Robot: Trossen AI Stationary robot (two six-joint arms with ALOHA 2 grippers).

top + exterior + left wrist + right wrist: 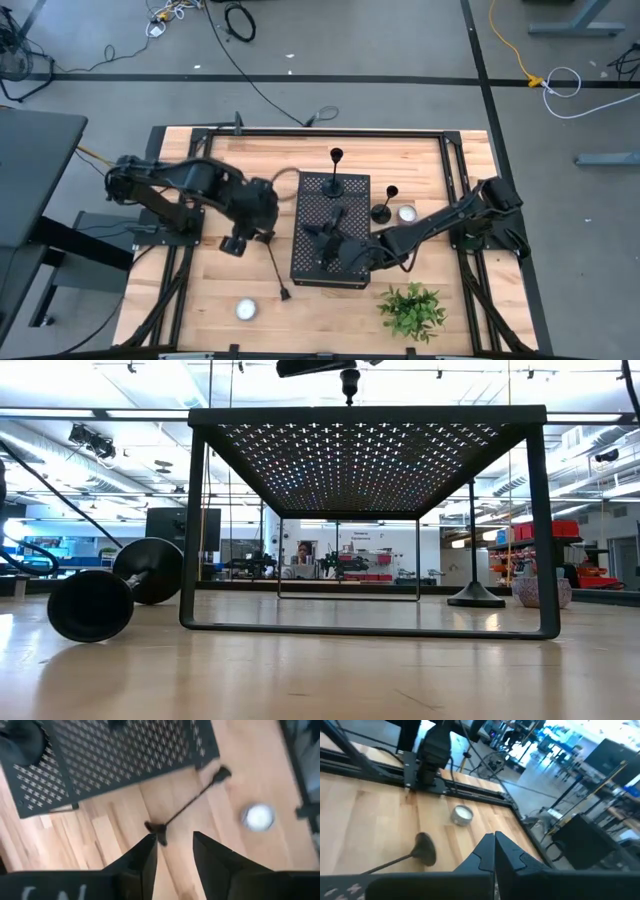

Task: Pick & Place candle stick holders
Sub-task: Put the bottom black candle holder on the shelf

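Black metal all round: the three candle holders are scattered about the perforated black box (331, 229) in the middle of the wooden table (200, 300). One holder (335, 172) stands upright on the far end of the box top, which looks like the place they are meant to go. A second (383, 207) stands on the table just beside the box's right side, next to a white tealight (406, 213). The third (273, 262) lies on its side on the table by the box's left edge, its base toward the far end.

The left gripper (240, 238) hovers over the base end of that fallen holder, fingers (145, 862) apart, and in its wrist view the stem slants up to the right ahead of the gap. I judge it is lining up to grasp.

The right gripper (330, 245) sits over the near part of the box top with fingers (482, 855) pressed together and holding nothing.

Another tealight (246, 309) and a small green plant (412, 309) sit near the front edge, well apart from the work.
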